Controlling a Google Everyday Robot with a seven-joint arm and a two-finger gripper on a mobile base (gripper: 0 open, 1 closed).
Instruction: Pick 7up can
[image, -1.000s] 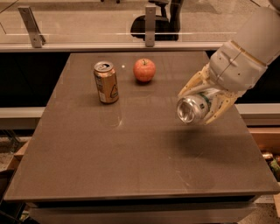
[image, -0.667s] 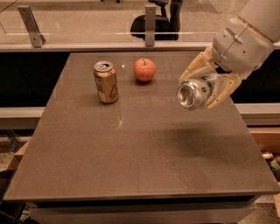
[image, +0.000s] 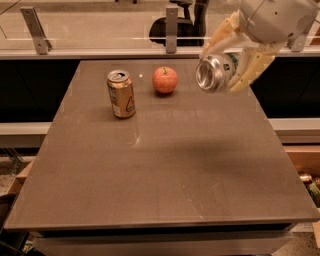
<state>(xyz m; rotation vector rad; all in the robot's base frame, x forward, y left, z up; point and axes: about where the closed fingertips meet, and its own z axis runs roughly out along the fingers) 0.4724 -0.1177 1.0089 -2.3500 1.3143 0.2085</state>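
Grey-brown table carries a gold-orange can and an apple, left standing as non-targets, while above its right side the gripper holds the 7up can sideways, fingers clamped around it, apparently clear of the surface.

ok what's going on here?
The robot's cream two-finger gripper is shut on the silver-white aluminium 7up can with green lettering, holding it on its side in the air above the brown table, far right. A gold-orange can stands upright on the table with a red apple beside it.
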